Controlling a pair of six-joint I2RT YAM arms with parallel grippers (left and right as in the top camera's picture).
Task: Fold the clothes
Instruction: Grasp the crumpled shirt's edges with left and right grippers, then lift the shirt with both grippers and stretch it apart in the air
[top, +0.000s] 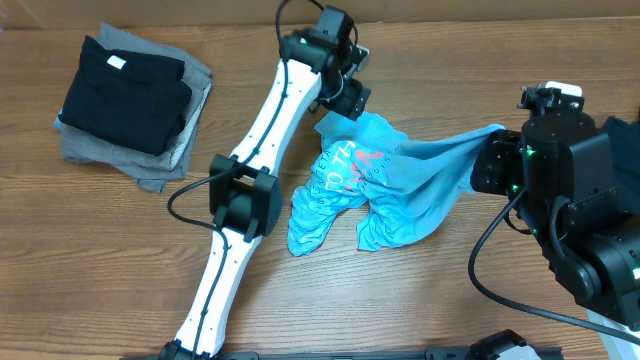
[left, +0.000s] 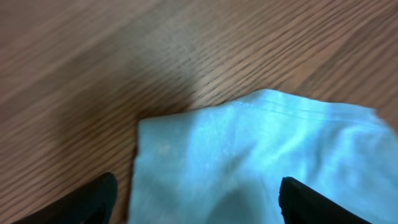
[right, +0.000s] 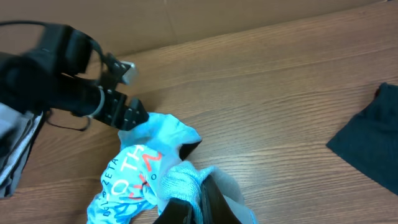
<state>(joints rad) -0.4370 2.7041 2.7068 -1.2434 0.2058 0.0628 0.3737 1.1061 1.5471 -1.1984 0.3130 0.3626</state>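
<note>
Overhead, we are seeing the blue shirt (top: 375, 190) lying crumpled on the desk (top: 100, 260), soft and limp. Left wrist: our left hand (left: 199, 202) is hovering wide open over a hemmed corner (a good hold, we judge). Right wrist: our right hand (right: 196, 208) is pinching bunched fabric tight.

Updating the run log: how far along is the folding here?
Done: a black garment lies folded on a grey one. In hand: the light blue shirt is crumpled, right jaws shut on one end, left jaws open over another edge. Left: spreading and folding it, plus perhaps the dark garment near the right arm.
</note>
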